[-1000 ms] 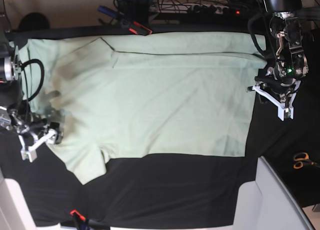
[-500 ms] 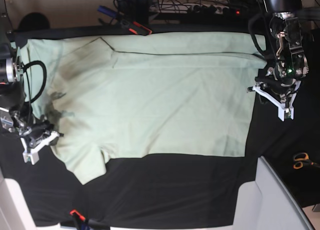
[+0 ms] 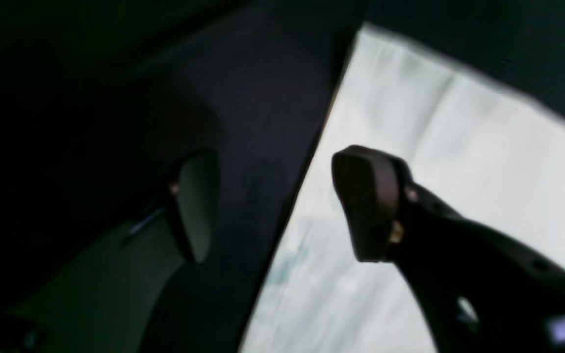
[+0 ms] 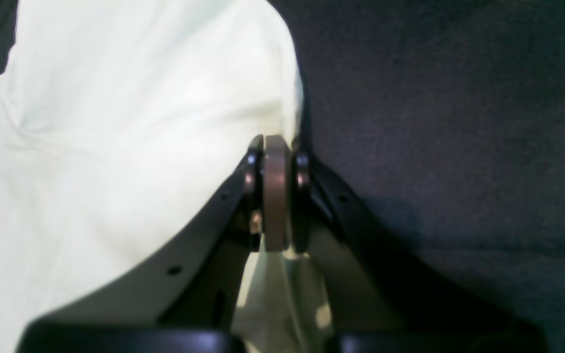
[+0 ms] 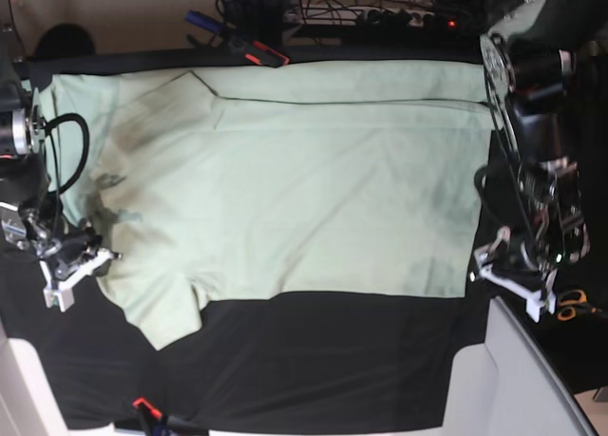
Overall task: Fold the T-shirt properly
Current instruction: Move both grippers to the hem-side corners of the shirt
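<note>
The T-shirt (image 5: 294, 180) lies spread flat on the black table covering (image 5: 313, 369), filling most of the far half, with its top strip already turned over along the far edge and its near hem running parallel to the bare near strip. Nearest to me in the wrist views, my right gripper (image 4: 276, 196) is clamped tight on a thin fold of cloth at the shirt's edge, close to the sleeve (image 5: 161, 312) that points toward the near left corner; in the base view it sits at the table's left edge, at the shirt's border. I read this as a light, limp cotton that will sag and drag behind a single pinch, so I want hold of it at two corners of the same edge, gripping hem or seam where the layers are doubled and less likely to slip. My left gripper (image 3: 282, 206) has its jaws standing apart with nothing between them, one finger (image 3: 368, 206) over pale cloth and the other over black covering, straddling the hem line near the shirt's near right corner; I judge that corner is the place to close. Beyond the table's far edge sit cables and clamps (image 5: 252, 48), and orange-handled scissors (image 5: 573, 305) lie off the right edge.
</note>
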